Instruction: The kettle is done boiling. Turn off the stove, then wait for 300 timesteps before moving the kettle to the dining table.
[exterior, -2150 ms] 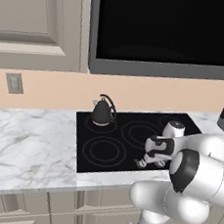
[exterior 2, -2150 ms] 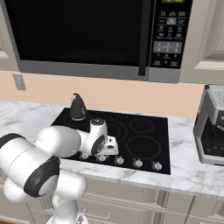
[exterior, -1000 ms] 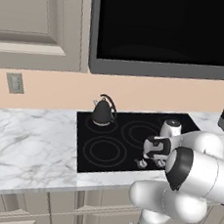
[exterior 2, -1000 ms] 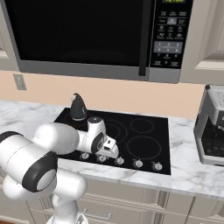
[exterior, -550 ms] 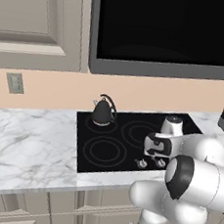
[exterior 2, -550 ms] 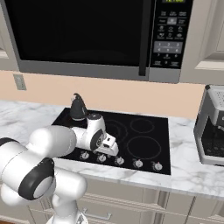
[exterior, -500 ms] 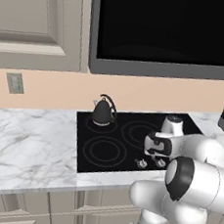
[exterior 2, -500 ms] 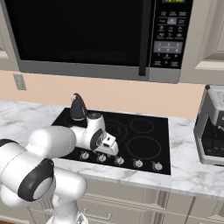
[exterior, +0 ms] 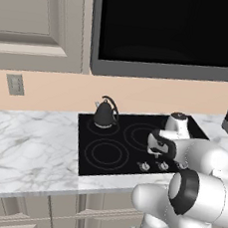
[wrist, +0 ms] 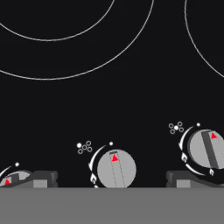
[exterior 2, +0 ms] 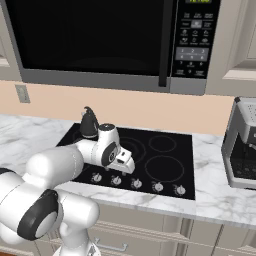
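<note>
The gripper (wrist: 112,177) hangs low over the front edge of the stove (exterior: 130,160), and its jaws stand wide apart and hold nothing. In the hand view the two dark fingertips (wrist: 38,178) rise on both sides of one silver knob (wrist: 116,168), not touching it, and the red mark of this knob points straight up at the small dot above it. From this the knob seems to be at its off position, so the first step, turning off the stove, is probably finished, though the pictures cannot prove that the burner is cold.

The kettle (exterior: 105,114) stands upright on the rear left burner of the stove, near the back edge and close to the wall. It is not yet moved, so the waiting and the carrying to the dining table are left to do.

For moving there is good room. The glass between the knob row and the kettle is bare, and the marble counter (exterior: 26,151) to the left of the stove is free. Above the stove hangs a black microwave (exterior 2: 100,40), so a high lift of the kettle has a limit. On the right end of the counter stands a coffee machine (exterior 2: 242,145), well apart from the kettle.
</note>
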Robot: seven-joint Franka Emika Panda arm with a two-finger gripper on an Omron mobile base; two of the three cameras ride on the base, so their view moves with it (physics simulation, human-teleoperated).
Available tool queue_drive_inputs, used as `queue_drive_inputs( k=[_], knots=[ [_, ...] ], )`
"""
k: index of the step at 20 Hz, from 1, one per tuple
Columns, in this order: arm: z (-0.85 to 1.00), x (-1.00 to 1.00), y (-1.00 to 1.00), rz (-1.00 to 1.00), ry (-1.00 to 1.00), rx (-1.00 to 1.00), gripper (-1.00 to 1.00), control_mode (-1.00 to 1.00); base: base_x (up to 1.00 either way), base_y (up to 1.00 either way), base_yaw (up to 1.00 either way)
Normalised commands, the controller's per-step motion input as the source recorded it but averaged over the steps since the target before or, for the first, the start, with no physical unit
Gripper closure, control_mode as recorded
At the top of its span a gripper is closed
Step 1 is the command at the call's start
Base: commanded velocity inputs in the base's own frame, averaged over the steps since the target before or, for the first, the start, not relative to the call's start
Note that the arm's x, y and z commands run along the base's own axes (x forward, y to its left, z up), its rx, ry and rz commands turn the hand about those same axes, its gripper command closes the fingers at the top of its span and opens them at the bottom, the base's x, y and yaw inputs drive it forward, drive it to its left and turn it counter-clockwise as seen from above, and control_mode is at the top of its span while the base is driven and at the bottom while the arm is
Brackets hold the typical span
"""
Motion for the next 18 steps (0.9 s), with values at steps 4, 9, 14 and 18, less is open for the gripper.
queue_drive_inputs(
  k=[4,9,14,18],
  knots=[
    [0.0,0.07,-0.01,0.01,0.03,0.04,-1.0,-1.0,0.0,0.0,0.0],
    [0.02,-0.05,-0.32,0.0,-0.01,0.21,-1.0,-1.0,0.0,0.0,0.0],
    [0.02,0.28,-0.01,-0.02,0.03,0.08,-1.0,-1.0,0.0,0.0,0.0],
    [0.0,0.04,0.01,0.0,0.01,0.0,-1.0,-1.0,0.0,0.0,0.0]
  ],
)
